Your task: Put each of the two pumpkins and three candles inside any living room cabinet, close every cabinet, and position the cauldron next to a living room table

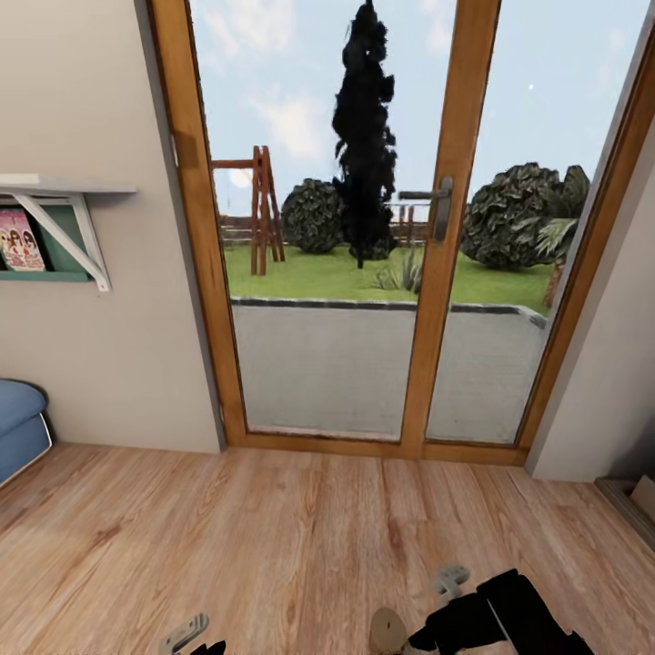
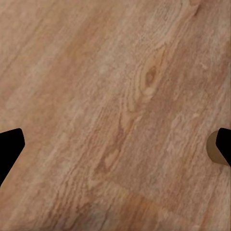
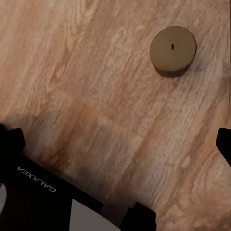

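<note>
Setting: the robot faces a tall glass door (image 1: 364,227) with a wooden frame; beyond the panes lie a paved patio, a lawn, dark bushes and a tall dark tree.
Floor: wooden planks (image 1: 273,537) run from the door sill back to the robot's arms.
Left wall: a white shelf on a bracket (image 1: 64,218) holds a pink-covered book (image 1: 20,239); below it, at the frame's edge, sits part of a blue cushioned seat (image 1: 16,423).
Candle: a short, round, tan candle (image 3: 173,51) with a dark wick stands upright on the floor, clear of both fingertips in the right wrist view. In the head view it shows as a tan disc (image 1: 387,629) on the planks just beside the right arm. A tan sliver at the edge of the left wrist view may be the same candle; I cannot tell.
Right end effector (image 1: 448,582): over the floor near the candle, fingers spread wide, holding nothing; one dark fingertip (image 3: 10,142) shows at each side of the wrist view.
Left end effector (image 1: 186,632): low over bare floor, fingers spread, nothing between them; a black fingertip (image 2: 8,147) sits at each edge of its wrist view.
</note>
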